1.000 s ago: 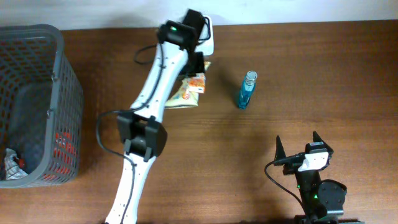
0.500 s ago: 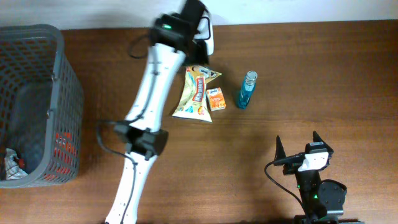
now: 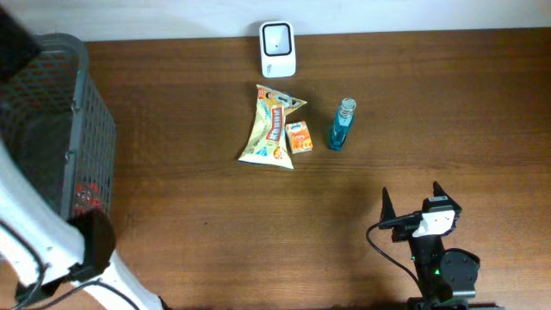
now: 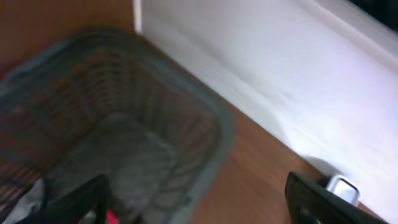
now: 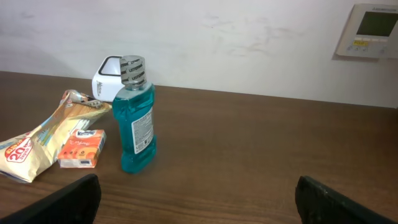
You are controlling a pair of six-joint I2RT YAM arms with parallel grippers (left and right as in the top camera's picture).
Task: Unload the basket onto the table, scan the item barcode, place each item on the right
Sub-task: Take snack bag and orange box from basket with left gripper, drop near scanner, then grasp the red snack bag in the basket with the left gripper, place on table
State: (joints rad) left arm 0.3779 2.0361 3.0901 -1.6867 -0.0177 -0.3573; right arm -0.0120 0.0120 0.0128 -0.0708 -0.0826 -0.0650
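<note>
While the left gripper (image 4: 199,196) hovered above the basket (image 3: 82,112) at left, jaws wide and empty, packet (image 3: 267,129), box (image 3: 299,138) and bottle (image 3: 341,127) lay close by the scanner (image 3: 277,48) (far centre). Right gripper (image 3: 411,200) gaped, idle. Best to grip the next item squarely, barcode unobscured.

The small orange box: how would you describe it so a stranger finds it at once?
Find the white scanner at the brown table's far edge; three things lie just before it. The small orange box is the middle one, between the long yellow snack bag and the upright blue bottle. It is the smallest and the only box.
</note>
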